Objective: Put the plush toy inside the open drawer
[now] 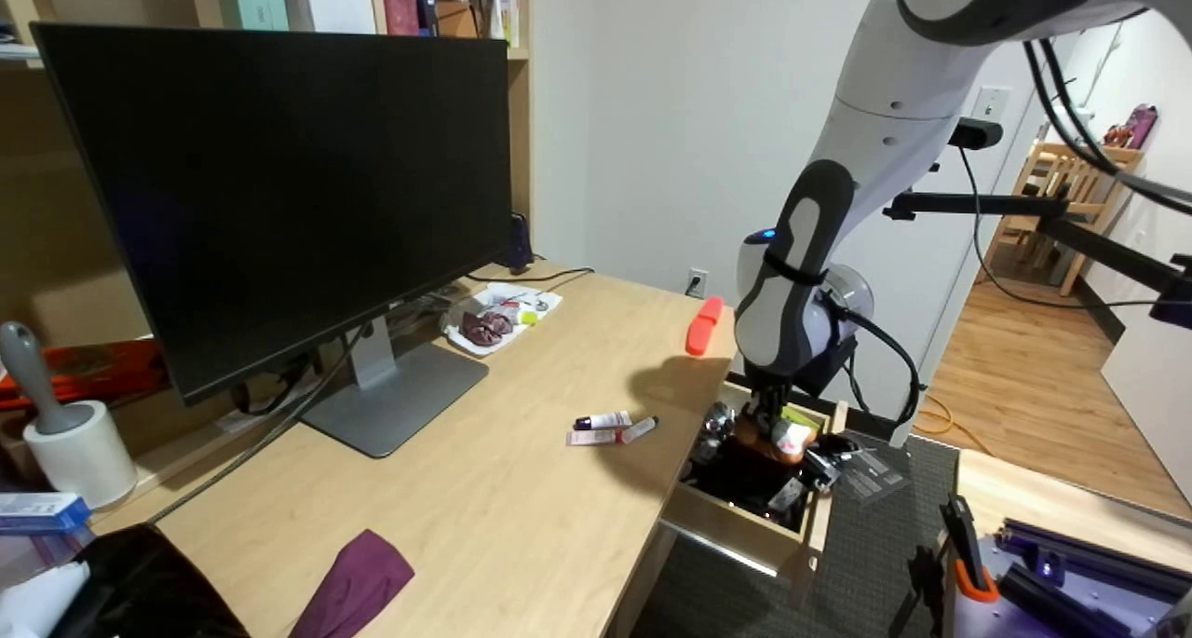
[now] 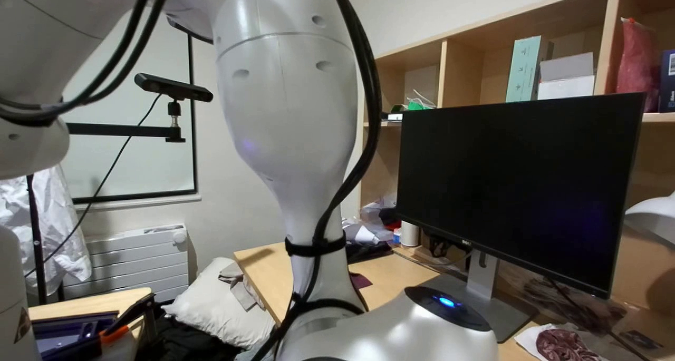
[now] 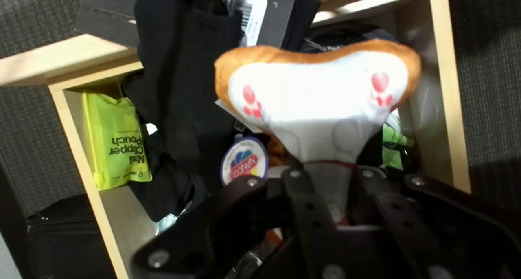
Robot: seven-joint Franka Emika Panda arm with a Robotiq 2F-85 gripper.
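Observation:
The plush toy [image 3: 317,95], tan-brown with a white belly and pink paw marks, sits between the fingers of my gripper [image 3: 331,174]. The toy narrows where the fingers press it, so the gripper is shut on it. The wrist view looks down on the open light-wood drawer [image 3: 447,91], with the toy within its outline. In an exterior view the gripper [image 1: 769,416] and toy [image 1: 792,441] are over the drawer [image 1: 736,524], at about its rim height. I cannot tell whether the toy touches the contents. Toy, gripper and drawer are hidden in the remaining exterior view.
Black cloth items [image 3: 183,67] and a yellow pouch [image 3: 118,144] lie in the drawer. The desk edge [image 1: 666,475] runs beside it. Small tubes [image 1: 610,428], a red-orange object [image 1: 704,326], a purple cloth [image 1: 358,582] and a monitor [image 1: 289,182] are on the desk.

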